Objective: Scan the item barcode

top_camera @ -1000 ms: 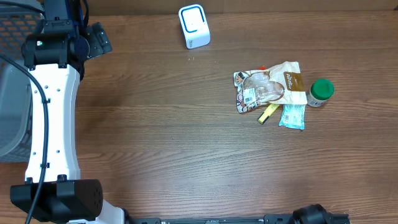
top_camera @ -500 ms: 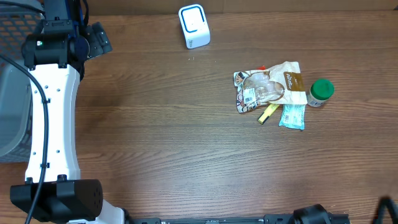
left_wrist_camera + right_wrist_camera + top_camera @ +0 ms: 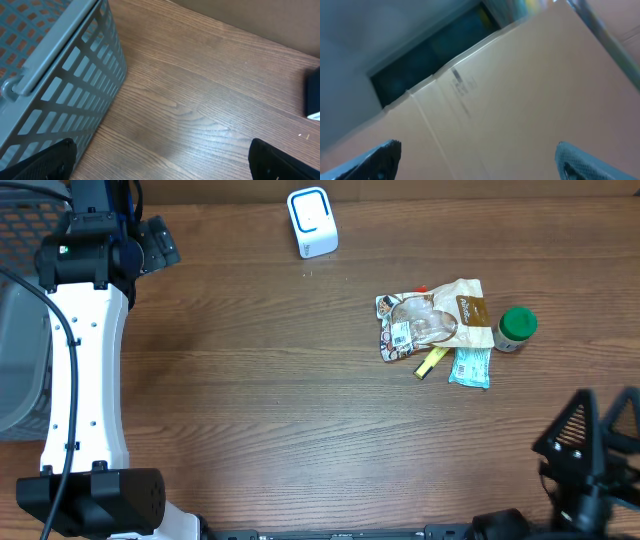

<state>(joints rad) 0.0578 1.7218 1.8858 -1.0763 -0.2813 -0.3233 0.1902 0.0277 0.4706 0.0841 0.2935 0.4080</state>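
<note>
Both pairs stand wide apart, empty: your left fingers (image 3: pixel 52 159) by one grey basket (image 3: pixel 55 75), your right fingers (image 3: pixel 578 435) over the counter (image 3: pixel 280 380) at its near right corner. Overhead, count one white scanner (image 3: pixel 312 222) at the far edge and, well apart on the right, four clustered items: one cream-and-brown packet (image 3: pixel 468 310), one yellow stick (image 3: pixel 431 362), one teal sachet (image 3: pixel 469 367), one green-lidded jar (image 3: pixel 516 329). Neither wrist view shows the clustered items; the right one is blurred beige cardboard with unreadable print. The packet's barcode sticker faces up, too small to read.
</note>
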